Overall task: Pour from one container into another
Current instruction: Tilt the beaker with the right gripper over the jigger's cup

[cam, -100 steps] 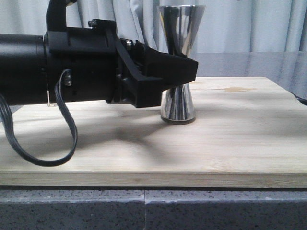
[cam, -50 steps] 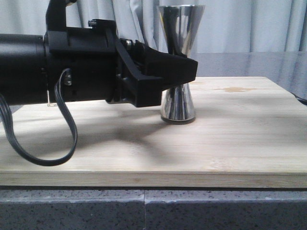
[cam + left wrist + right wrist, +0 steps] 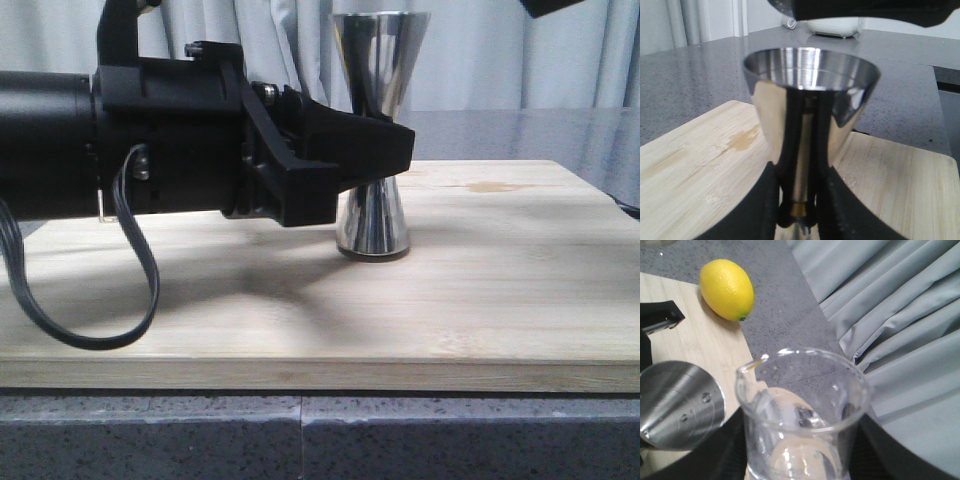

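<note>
The shiny steel hourglass jigger stands upright on the wooden board. My left gripper reaches in from the left and is shut on its narrow waist; in the left wrist view the black fingers press both sides of the jigger at the gold band. The clear glass beaker is held in my right gripper, up high beside the jigger's open mouth, with its pouring lip turned toward the jigger. In the front view only a black corner of the right gripper shows at the top right, and the beaker is out of view there.
A yellow lemon lies on the grey counter just off the board's edge. Behind the board hang grey curtains. The left arm's cable loops down over the board's left part. A white appliance stands far back.
A black corner of the right gripper has come into the top right of the front view. The left gripper and the jigger stay almost where they were.
</note>
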### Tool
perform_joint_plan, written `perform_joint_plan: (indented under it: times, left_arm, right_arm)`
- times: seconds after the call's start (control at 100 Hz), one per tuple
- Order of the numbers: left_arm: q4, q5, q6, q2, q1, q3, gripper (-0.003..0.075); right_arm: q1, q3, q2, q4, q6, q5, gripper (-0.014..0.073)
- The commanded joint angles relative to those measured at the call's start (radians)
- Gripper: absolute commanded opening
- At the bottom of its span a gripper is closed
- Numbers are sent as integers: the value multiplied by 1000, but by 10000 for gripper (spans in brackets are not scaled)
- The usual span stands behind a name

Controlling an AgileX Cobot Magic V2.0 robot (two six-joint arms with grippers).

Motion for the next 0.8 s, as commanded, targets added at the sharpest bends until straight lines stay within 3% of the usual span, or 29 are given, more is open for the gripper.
perform_joint_plan:
  times: [0.0, 0.79]
  left_arm:
    - [-16, -81, -18, -31, 1, -26, -19]
    - [22, -92, -39, -31, 1, -26, -19]
  right_arm:
    - [2, -41, -26, -23, -5, -45, 193]
    - [2, -41, -26, -76, -5, -20, 193]
